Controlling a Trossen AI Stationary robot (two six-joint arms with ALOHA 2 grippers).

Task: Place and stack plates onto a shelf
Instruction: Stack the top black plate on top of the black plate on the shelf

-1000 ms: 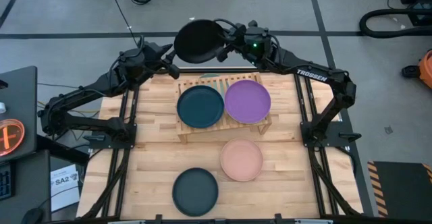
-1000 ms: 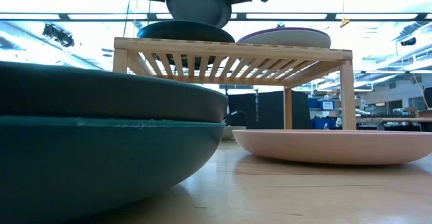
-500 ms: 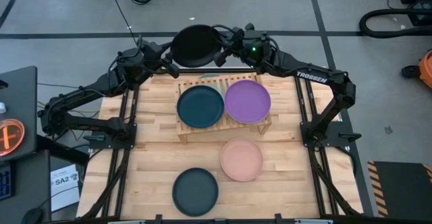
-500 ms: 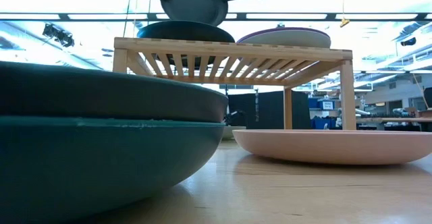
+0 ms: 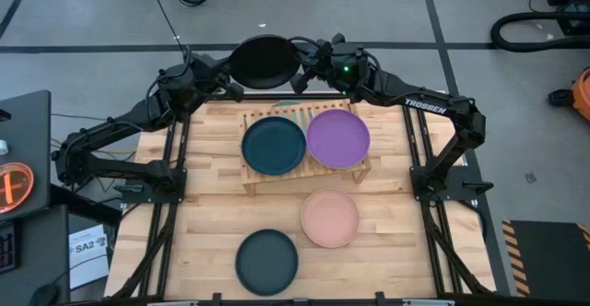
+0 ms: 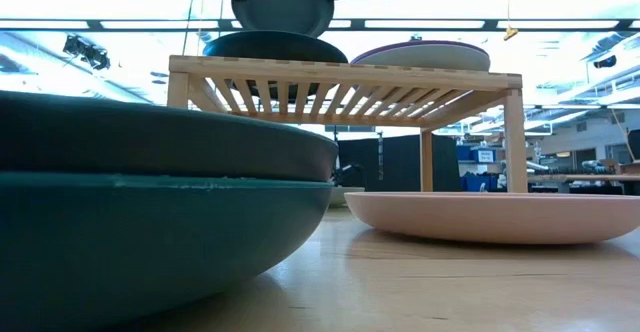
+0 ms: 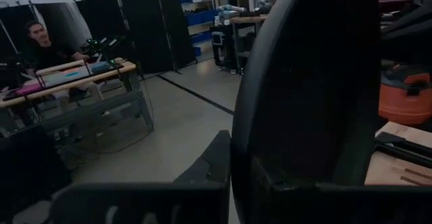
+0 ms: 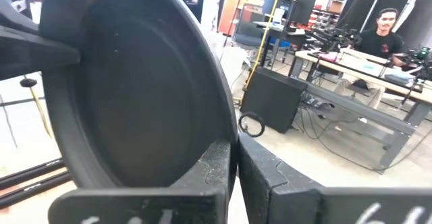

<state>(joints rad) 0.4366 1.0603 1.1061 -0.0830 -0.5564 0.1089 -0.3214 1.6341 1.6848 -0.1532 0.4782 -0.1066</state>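
The wooden table (image 5: 203, 205) is carrying the shelf (image 5: 263, 179), with teal (image 5: 273, 146) and purple (image 5: 338, 138) plates sitting on top. At twelve o'clock, the left gripper (image 5: 230, 83) and right gripper (image 5: 307, 66) are both clamping a charcoal plate (image 5: 264, 62).

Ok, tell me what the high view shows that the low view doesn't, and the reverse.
Only the high view shows the full length of both arms, whose left gripper and right gripper are holding the black plate beyond the shelf.

Only the low view shows the charcoal plate stacked on a teal plate.

Both show the shelf's two plates and the pink plate.
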